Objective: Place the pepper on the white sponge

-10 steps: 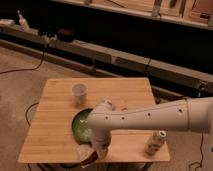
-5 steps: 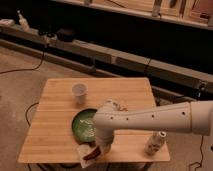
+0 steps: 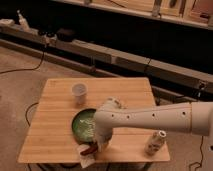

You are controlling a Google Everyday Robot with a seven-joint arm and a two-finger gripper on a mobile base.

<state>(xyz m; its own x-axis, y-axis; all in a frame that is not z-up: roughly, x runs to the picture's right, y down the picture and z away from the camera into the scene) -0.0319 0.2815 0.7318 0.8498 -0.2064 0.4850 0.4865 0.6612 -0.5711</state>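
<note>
The pepper [image 3: 90,149] is a small reddish piece at the table's front edge, lying on or just over the white sponge [image 3: 83,153], a pale pad partly hidden under it. My gripper [image 3: 96,145] hangs from the white arm [image 3: 150,119], which reaches in from the right. It is right at the pepper, just in front of the green plate [image 3: 80,125]. The arm's wrist hides the contact between gripper and pepper.
A white cup [image 3: 79,92] stands on the wooden table [image 3: 120,92] behind the green plate. A white bottle [image 3: 155,142] stands near the front right corner. The sponge lies at the table's front edge. Dark shelving runs behind the table.
The arm's wrist has moved slightly right and back from the front edge. The pepper stays at the sponge, nearly where it was.
</note>
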